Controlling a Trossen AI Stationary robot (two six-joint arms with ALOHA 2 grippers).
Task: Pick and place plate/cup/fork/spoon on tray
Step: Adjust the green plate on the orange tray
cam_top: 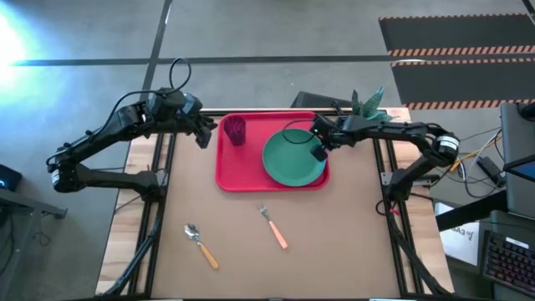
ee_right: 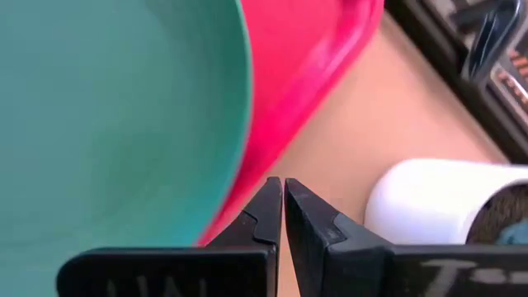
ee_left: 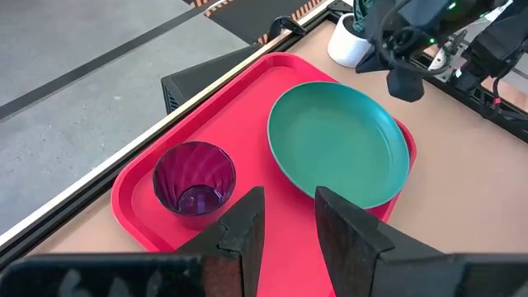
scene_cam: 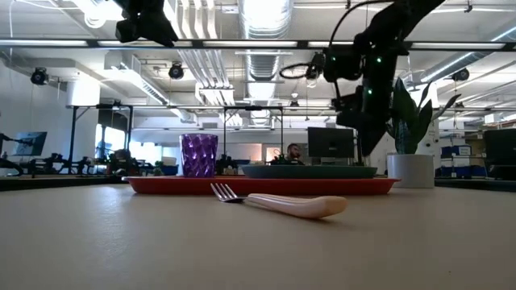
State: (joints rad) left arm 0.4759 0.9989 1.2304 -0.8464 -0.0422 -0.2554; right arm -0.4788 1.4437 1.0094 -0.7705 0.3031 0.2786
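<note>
High view shows you the plate and cup on the tray; fork and spoon lie nearer. Left gripper parted, empty; right gripper closed, empty.

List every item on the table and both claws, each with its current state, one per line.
plate: on the tray, flat, released
cup: upright on the tray, empty
tray: holds plate and cup
fork: on the table, off the tray
spoon: on the table, off the tray
left claw: open, empty
right claw: shut, empty, above the plate's rim
</note>
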